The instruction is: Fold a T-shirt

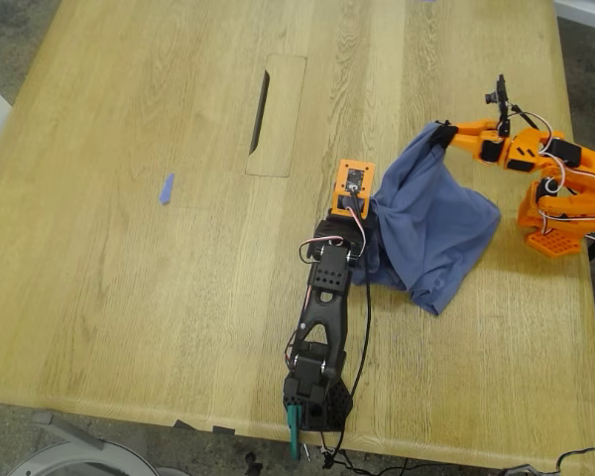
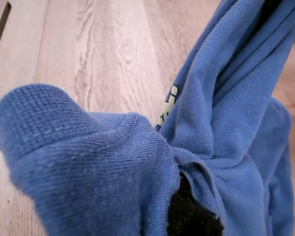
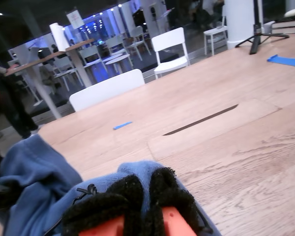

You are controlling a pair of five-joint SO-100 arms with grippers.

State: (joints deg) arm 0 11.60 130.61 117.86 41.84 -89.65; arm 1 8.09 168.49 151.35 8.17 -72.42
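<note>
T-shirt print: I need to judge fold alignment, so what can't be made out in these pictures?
Chest print on the slate-blue cotton T-shirt: absent from the exterior view; the first wrist view shows one pale sliver between folds.
Fingers of my first gripper: buried in cloth in both views, so open or shut is unclear.
Sleeves and hem: bunched together, indistinguishable.
Small blue scrap on the wooden table: too small to identify.

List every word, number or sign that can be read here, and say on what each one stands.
None can be read.
T-shirt: pale print shows in a fold, mostly hidden, unreadable.
Sign in the room behind the table: too blurred to read.
</note>
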